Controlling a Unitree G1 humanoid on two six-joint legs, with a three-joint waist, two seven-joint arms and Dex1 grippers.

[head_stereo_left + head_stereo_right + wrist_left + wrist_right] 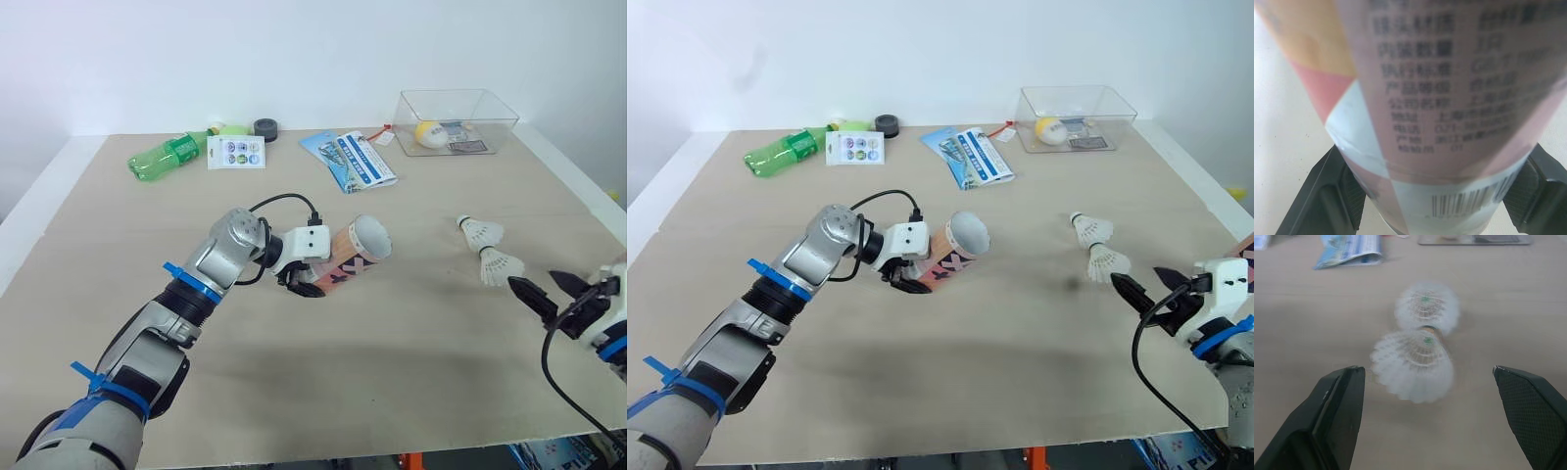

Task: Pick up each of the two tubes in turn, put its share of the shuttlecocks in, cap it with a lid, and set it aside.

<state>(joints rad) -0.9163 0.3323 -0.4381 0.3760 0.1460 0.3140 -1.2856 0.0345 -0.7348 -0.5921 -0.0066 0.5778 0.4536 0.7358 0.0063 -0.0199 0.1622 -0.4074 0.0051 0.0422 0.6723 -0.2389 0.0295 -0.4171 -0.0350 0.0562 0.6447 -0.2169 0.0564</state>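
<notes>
Mid-table, the tube was clamped by its base end in the left gripper, one black pad on each side of the wall. Its long axis ran from that gripper toward the robot's right and a bit away from it, open mouth facing the shuttlecock side. I couldn't tell whether it was resting on the table or just clear of it.

Key relation: the near shuttlecock lay directly ahead of the right gripper, close to it and on the line between its two fingers, which were spread wide with nothing in them. Both birds were on their sides, skirts open toward that gripper and corks pointing away, so their axes ran roughly along the approach line. The far shuttlecock touched the near one from behind. The right arm was clearly the nearer one; the tube mouth was well apart, to its left.

Tube print:
- rows of Chinese text, mostly blurred
- "GB/T" on one row
- a number starting "021-"
- a barcode near the base

Along the far edge were a green bottle, a card of round pictures, a dark round piece, a blue-white packet with unreadable lettering, and a clear box.
</notes>
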